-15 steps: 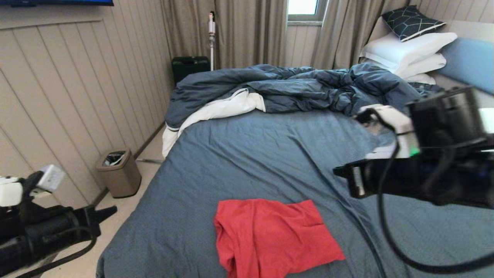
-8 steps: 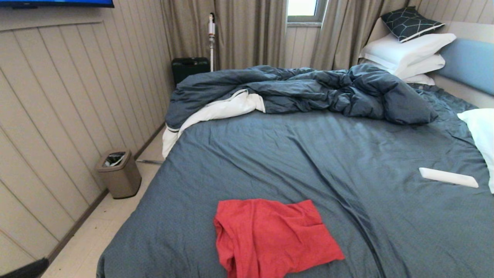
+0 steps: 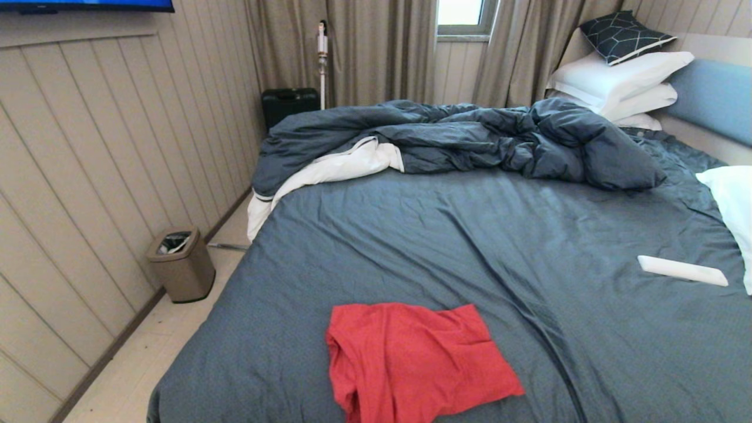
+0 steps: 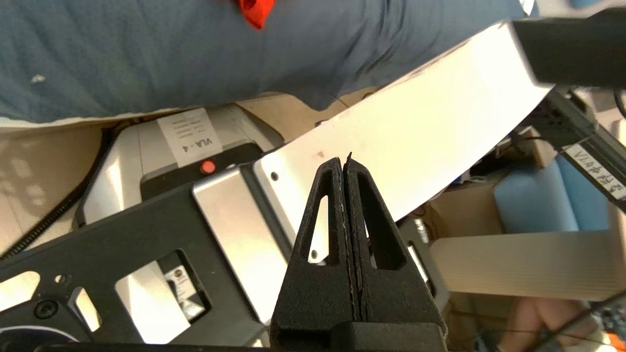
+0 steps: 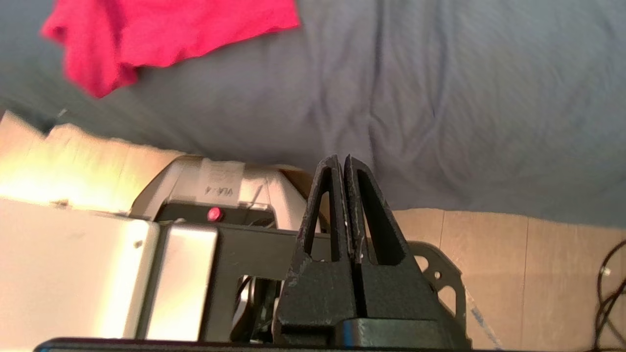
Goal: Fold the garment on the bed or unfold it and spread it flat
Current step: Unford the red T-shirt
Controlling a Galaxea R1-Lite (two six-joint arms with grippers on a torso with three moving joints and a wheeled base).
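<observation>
The red T-shirt lies folded into a rough rectangle near the front edge of the bed, plain red side up, no lettering showing. It also shows as a red patch in the right wrist view and as a small red tip in the left wrist view. Neither arm appears in the head view. My left gripper is shut with nothing in it, down by the robot's base beside the bed. My right gripper is also shut and empty, low at the bed's front edge.
A rumpled dark blue duvet lies across the far half of the bed. White pillows are stacked at the far right. A flat white object lies on the sheet at the right. A bin stands on the floor left of the bed.
Both arms were raised into the head view one second ago and have dropped out of it. The T-shirt has not moved.
</observation>
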